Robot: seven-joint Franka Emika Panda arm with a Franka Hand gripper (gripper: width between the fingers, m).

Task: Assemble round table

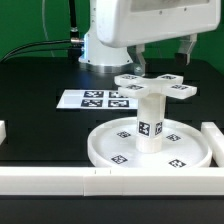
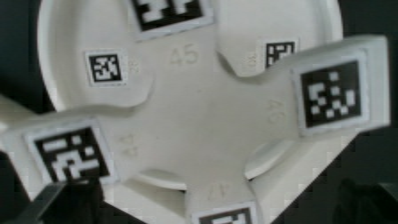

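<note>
Nearest the lens: long white bar across the lower edge of the exterior view, a second bar at lower right. Behind them, centre-right, sits the round disc, rim up. The leg stands upright at its hub, long axis vertical. The cross-shaped foot lies flat on the leg's top, arms level. Whether it is threaded home, I cannot tell. The marker board lies apart, toward the exterior view's left. My claw hangs directly above the foot, pointing straight down, wrist vertical, near but not touching. Its fingers are spread wide and hold nothing. The wrist view agrees: the foot fills the frame with the disc behind it, so the hub lies close to my approach line. Judgement: the key relation is the foot straight below me on the leg's vertical axis. A straight descent should let the fingers straddle the hub or one arm. Risk: contact off that axis could tip the leg.
</note>
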